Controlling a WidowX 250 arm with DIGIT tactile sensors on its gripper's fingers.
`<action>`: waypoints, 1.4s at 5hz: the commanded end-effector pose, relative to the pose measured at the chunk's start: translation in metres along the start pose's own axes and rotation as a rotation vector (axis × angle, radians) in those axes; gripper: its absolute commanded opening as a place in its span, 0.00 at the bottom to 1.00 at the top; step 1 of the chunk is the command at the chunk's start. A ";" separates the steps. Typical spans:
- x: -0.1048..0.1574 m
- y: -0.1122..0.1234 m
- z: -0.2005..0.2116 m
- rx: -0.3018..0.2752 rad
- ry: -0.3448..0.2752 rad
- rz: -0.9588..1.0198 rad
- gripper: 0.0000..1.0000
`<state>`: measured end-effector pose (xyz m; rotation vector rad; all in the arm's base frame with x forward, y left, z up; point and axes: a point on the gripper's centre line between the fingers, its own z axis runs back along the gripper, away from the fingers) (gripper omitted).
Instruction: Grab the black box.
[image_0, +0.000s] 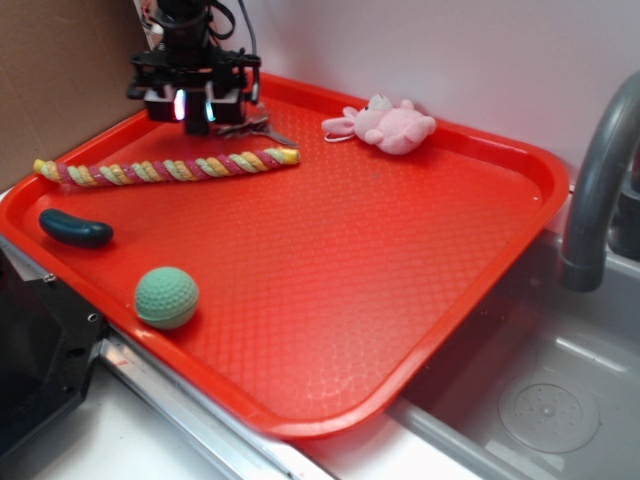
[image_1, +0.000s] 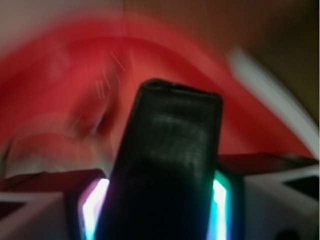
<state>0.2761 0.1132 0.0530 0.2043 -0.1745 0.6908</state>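
A WidowX gripper (image_0: 196, 112) hangs above the far left corner of a red tray (image_0: 400, 330), its fingers (image_1: 224, 210) clenched on the single black box (image_1: 170, 165), which the wrist view shows standing upright between two glowing pads. From the exterior view the box itself is hard to make out under the gripper. Five other items lie on the tray: one braided rope toy (image_0: 165, 169) stretched along the far left side just below the gripper, one bunch of metal keys beside the gripper, one pink plush bunny (image_0: 385, 124) near the far edge, one dark glossy sausage-shaped object (image_0: 75, 229) by the left edge, and one green ball (image_0: 166, 297) close to the near left edge. A grey faucet (image_0: 600, 190) rises over the sink (image_0: 550, 400) beside the tray's right edge.
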 end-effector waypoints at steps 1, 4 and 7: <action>-0.038 -0.017 0.130 -0.168 0.034 -0.402 0.00; -0.076 -0.014 0.188 -0.358 0.120 -0.599 0.00; -0.071 0.017 0.202 -0.351 0.078 -0.494 0.00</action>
